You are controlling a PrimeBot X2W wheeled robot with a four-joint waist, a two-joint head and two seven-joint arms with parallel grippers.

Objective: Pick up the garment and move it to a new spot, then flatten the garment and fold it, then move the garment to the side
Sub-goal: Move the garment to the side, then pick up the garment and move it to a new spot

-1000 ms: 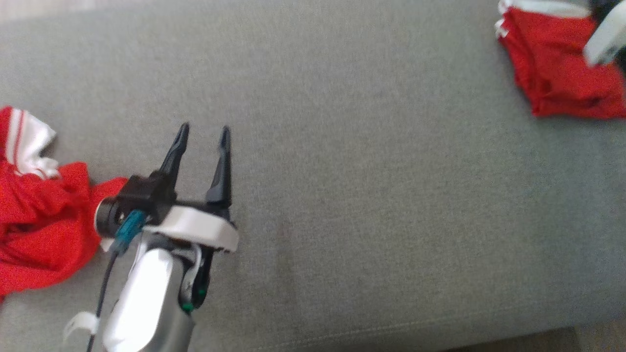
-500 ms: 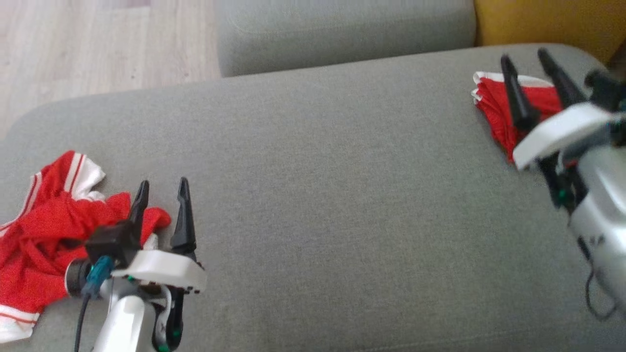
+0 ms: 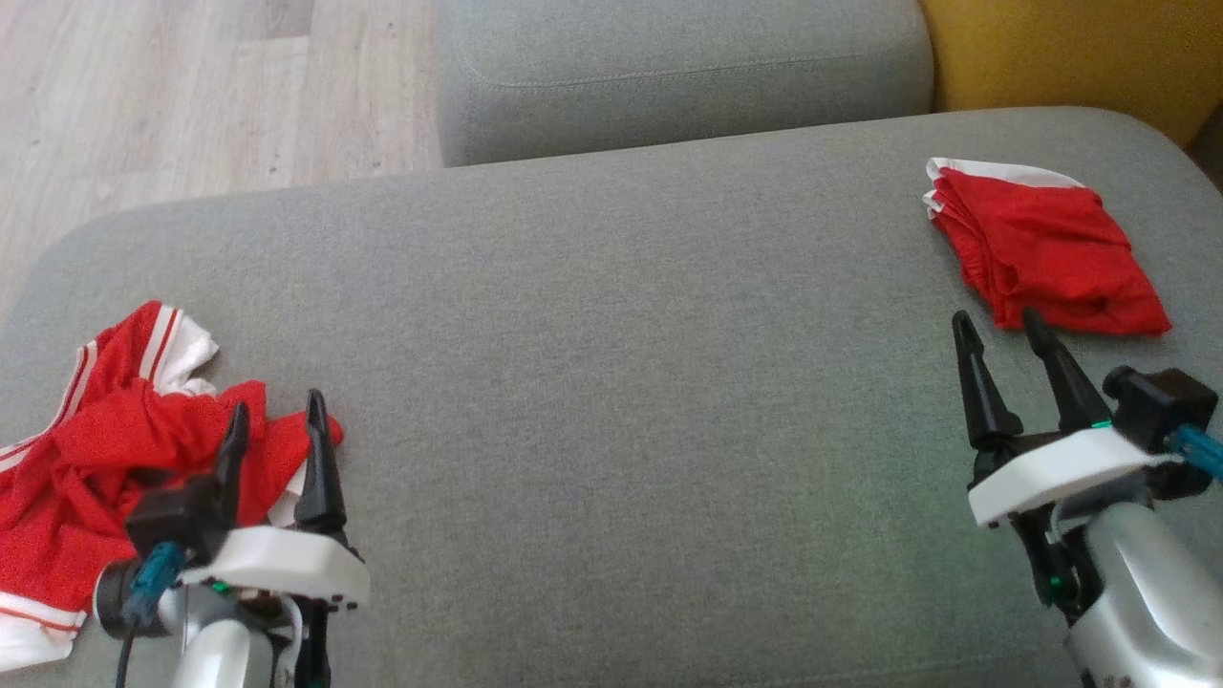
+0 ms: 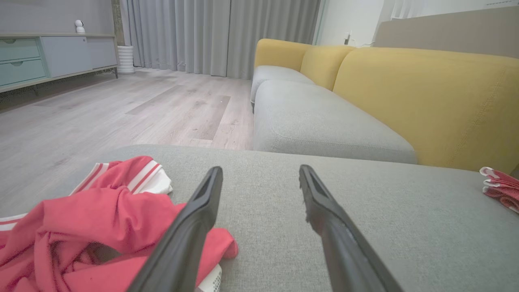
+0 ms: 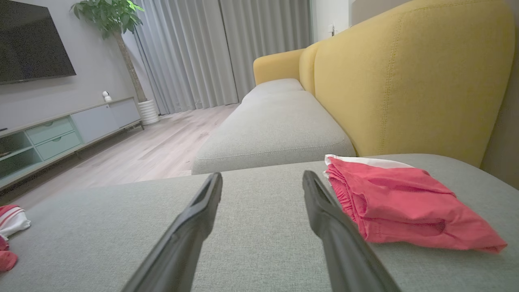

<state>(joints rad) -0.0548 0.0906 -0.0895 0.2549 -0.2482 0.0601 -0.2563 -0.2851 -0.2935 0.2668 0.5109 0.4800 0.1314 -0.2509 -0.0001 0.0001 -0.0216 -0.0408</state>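
Left claw (image 3: pixel 275 406): fingers spread wide, nothing held. Tips over right edge of crumpled red garment (image 3: pixel 105 449) with white-striped trim; contact cannot tell. Garment lies bunched at left end of grey sofa seat (image 3: pixel 611 382).

Right claw (image 3: pixel 994 320): fingers spread wide, nothing held. Tips just short of folded red garment (image 3: pixel 1046 253), apart from it. Folded piece lies flat at seat's far right, white band along back edge, near yellow backrest (image 3: pixel 1070 57).

Wood floor (image 3: pixel 191 86) beyond seat.

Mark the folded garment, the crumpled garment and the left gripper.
folded garment (image 3: pixel 1046 253), head view, middle of top layer.
crumpled garment (image 3: pixel 105 440), head view, bunched red middle.
left gripper (image 3: pixel 276 401), head view, between fingertips.
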